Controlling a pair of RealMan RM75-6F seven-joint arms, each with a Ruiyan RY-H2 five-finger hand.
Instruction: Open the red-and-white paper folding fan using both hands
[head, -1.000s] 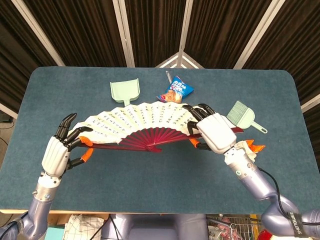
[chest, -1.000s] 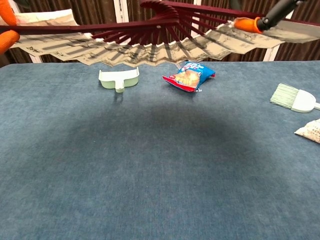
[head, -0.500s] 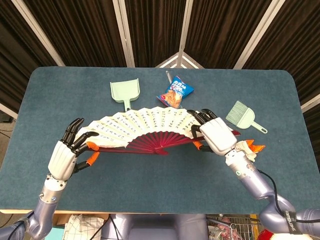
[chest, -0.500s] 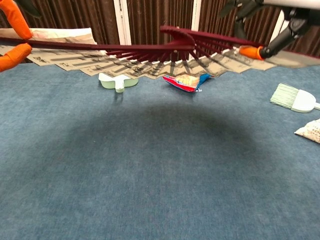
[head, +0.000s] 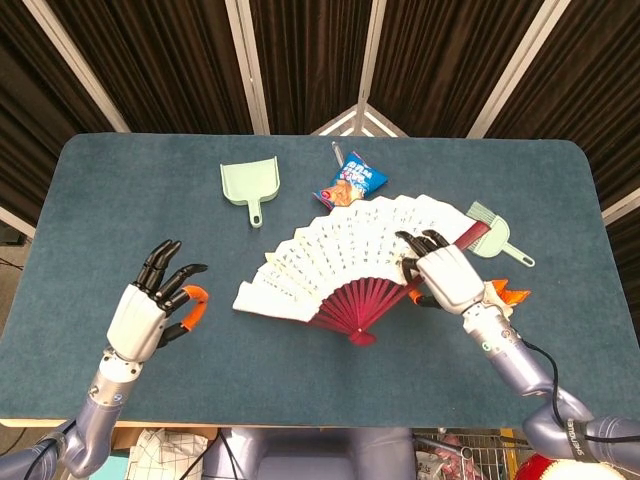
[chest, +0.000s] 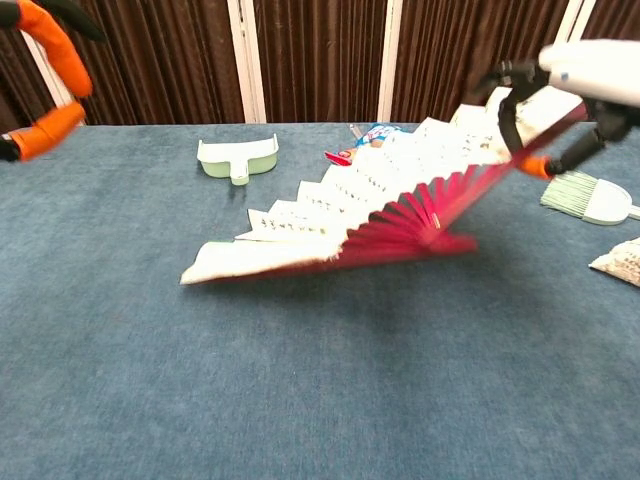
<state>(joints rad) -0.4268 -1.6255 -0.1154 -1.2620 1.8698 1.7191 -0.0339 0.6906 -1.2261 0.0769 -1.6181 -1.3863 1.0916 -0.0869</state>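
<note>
The red-and-white paper fan (head: 345, 260) (chest: 352, 205) is spread wide, with white leaves and red ribs. Its left end rests on the table near the middle, and its pivot sits low by the front. My right hand (head: 442, 276) (chest: 585, 85) grips the fan's right guard stick and holds that end tilted up off the table. My left hand (head: 152, 308) hovers at the front left with fingers spread and nothing in it, well apart from the fan. In the chest view only the left hand's orange fingertips (chest: 52, 62) show at the top left.
A pale green dustpan (head: 250, 184) (chest: 238, 155) lies at the back left of centre. A blue snack bag (head: 351, 183) (chest: 376, 133) lies behind the fan. A green hand brush (head: 492, 236) (chest: 590, 196) and a crumpled wrapper (head: 505, 293) (chest: 620, 262) lie by my right hand.
My left hand has let go of the fan's left end and stayed close to where it was, open. That end has dropped to the table, and the fan has swung rightward and lower with my right hand.
</note>
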